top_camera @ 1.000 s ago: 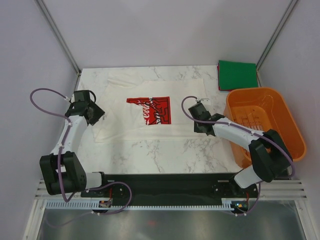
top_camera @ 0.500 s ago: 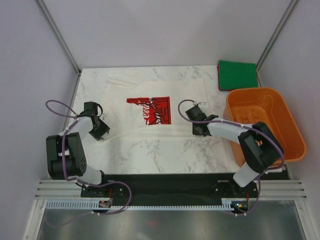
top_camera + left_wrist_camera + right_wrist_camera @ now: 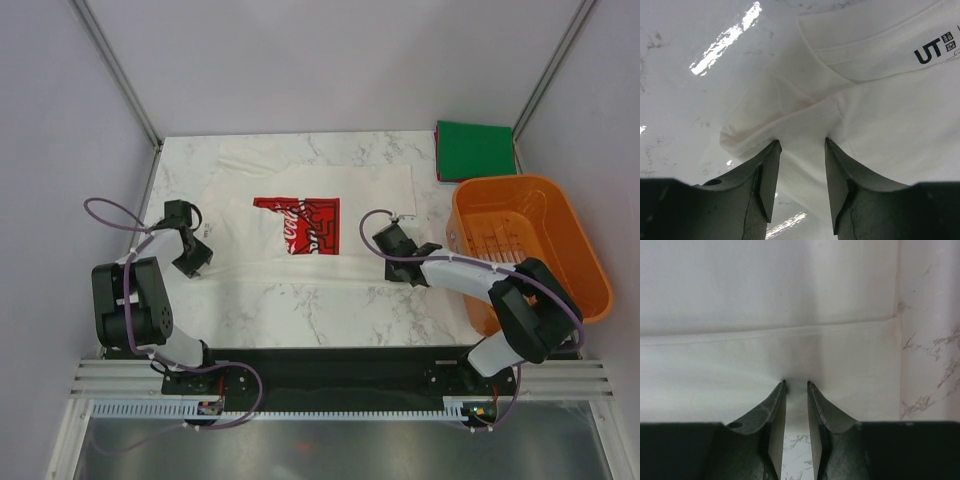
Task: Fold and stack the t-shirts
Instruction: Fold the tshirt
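Now the white t-shirt [image 3: 370,215] lies spread flat on the marble table [image 3: 300,310], its red print [image 3: 300,222] facing up. The left gripper [image 3: 802,142] sits at the shirt's left side, its fingers half apart with a bunched fold of sleeve cloth under their tips, not pinched. The right gripper [image 3: 796,384] has its fingers slightly apart at the shirt's near right hem. The green t-shirt [image 3: 475,150] lies folded at the far right corner, behind the orange basket [image 3: 505,183].
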Motion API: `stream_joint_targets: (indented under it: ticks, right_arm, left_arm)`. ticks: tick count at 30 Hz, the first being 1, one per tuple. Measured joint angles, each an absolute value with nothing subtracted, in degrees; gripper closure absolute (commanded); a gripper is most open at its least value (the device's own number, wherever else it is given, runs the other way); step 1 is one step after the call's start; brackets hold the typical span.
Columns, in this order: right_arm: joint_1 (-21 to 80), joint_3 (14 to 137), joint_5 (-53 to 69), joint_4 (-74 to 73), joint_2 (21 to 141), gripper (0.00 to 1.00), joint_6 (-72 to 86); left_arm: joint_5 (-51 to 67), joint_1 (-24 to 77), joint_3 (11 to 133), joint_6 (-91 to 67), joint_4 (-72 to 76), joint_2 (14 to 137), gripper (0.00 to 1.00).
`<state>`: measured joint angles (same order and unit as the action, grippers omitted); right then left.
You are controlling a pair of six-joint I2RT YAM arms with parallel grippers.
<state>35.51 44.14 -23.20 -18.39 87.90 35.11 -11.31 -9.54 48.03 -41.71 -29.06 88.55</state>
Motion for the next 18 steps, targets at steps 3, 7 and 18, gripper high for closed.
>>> stream_joint_targets:
  ticks: [3, 7, 18]
  right_arm:
    - [36.8, 42.9, -22.6, -18.6, 86.4, 0.69, 36.0]
    - [38.9, 40.8, -22.1, -19.2, 84.1, 0.69, 37.7]
    - [41.1, 42.0, -23.4, -26.2, 79.8, 0.66, 36.8]
  left_arm:
    - [-13.3, -9.6, 48.1, -41.7, -29.3, 88.6, 0.50]
    - [-15.9, -9.7, 48.1, -41.7, -30.3, 88.6, 0.50]
    - [-16.1, -10.8, 55.7, -38.4, -37.2, 79.4, 0.46]
